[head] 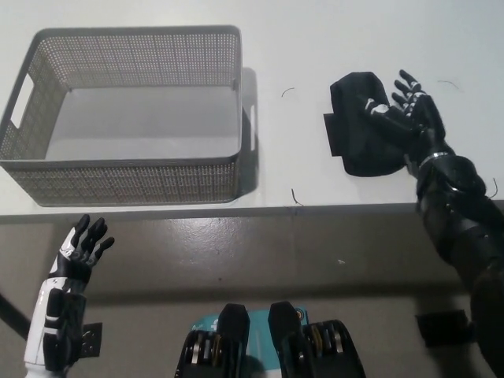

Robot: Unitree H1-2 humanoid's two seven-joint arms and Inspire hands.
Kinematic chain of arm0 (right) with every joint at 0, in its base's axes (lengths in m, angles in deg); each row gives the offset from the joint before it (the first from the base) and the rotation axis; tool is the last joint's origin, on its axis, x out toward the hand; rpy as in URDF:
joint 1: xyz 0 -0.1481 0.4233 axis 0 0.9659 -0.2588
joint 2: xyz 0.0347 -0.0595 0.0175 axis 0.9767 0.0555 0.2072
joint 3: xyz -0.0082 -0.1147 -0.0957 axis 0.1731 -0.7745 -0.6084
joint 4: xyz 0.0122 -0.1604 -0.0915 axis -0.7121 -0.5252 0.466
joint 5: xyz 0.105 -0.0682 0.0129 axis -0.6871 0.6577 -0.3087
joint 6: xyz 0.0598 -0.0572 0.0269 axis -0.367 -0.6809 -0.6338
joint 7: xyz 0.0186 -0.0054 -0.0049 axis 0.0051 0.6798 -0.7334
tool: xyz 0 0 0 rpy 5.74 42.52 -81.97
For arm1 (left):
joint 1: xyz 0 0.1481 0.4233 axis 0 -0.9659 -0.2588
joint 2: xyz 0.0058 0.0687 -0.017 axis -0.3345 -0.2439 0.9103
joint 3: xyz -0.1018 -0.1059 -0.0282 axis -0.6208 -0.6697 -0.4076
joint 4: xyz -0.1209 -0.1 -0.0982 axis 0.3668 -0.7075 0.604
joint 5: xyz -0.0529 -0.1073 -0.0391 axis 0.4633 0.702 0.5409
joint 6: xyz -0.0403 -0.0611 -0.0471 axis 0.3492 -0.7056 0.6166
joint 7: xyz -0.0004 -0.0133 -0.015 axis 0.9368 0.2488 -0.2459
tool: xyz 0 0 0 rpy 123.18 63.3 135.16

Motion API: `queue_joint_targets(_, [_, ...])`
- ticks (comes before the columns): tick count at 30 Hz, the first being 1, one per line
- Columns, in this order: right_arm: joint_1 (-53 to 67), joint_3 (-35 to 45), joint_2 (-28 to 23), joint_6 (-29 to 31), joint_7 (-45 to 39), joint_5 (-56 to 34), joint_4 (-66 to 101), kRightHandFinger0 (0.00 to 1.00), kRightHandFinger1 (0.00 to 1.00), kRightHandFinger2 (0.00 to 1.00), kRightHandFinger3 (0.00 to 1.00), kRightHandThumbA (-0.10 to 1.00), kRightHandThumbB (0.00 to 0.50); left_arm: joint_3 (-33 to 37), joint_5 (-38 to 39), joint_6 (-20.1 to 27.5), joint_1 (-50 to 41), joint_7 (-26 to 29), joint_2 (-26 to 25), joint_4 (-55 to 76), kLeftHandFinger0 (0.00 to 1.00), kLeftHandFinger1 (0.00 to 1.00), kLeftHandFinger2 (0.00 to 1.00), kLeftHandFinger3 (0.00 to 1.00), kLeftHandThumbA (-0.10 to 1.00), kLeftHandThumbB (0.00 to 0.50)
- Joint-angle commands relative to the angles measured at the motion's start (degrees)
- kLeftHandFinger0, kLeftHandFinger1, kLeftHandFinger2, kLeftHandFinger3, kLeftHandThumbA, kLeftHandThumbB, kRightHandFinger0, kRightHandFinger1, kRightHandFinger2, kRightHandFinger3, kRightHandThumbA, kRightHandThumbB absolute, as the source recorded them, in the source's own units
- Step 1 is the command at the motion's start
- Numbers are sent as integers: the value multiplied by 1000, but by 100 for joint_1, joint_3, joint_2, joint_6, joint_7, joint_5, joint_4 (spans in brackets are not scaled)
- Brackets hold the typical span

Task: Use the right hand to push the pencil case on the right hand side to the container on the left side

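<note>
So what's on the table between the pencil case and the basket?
Head view: bare white table between pencil case and basket, apart from two tiny dark specks.

pencil case (364, 126): black, matt, looks like soft cloth; surface slightly creased, no shine.
container (126, 170): grey plastic, walls a fine perforated mesh, rim smooth and solid, dull finish.
tabletop (315, 47): white, smooth, matt, with a faint sheen beside the container.
right hand (405, 114): black hard shell, semi-gloss, with small pale markings.
left hand (79, 250): white glossy plastic shell with black finger parts.
floor (260, 252): grey-brown, smooth, dull, below the tabletop edge.
</note>
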Motion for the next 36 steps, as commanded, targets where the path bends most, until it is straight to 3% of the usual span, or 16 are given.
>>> queue_joint_targets(1, [-305,3,224,186,17,-60,76,1000,1000,1000,1000,1000,277,5,15,78,58,-21,30,211,1000,1000,1000,1000,1000,99])
queue_joint_targets(3, [-323,-24,323,203,90,-27,72,1000,1000,1000,1000,1000,298,0,-4,17,57,-3,42,244,1000,1000,1000,1000,1000,109])
queue_joint_targets(8, [-411,-60,541,196,129,4,113,1000,1000,1000,1000,1000,262,3,14,80,94,-36,13,196,1000,1000,1000,1000,1000,89])
queue_joint_targets(12, [-485,-78,628,206,120,-2,106,1000,1000,1000,1000,1000,268,-9,48,-16,94,-32,-1,219,1000,1000,1000,1000,1000,115])
queue_joint_targets(15, [-546,-53,724,187,181,-29,122,1000,1000,1000,1000,1000,284,-16,20,40,118,-33,-5,196,1000,1000,1000,1000,1000,98])
queue_joint_targets(21, [-618,-32,932,226,173,-66,173,1000,1000,1000,1000,1000,264,-28,60,-61,108,-22,-5,237,1000,1000,1000,1000,1000,109])
queue_joint_targets(25, [-650,-22,1054,265,129,-82,213,1000,1000,1000,1000,1000,260,-16,96,-1,121,-53,-16,220,1000,1000,1000,1000,1000,82])
queue_joint_targets(36, [-716,-134,1365,414,-70,-18,344,1000,1000,1000,1000,1000,277,-21,102,-87,202,-43,-16,228,1000,1000,1000,1000,1000,107])
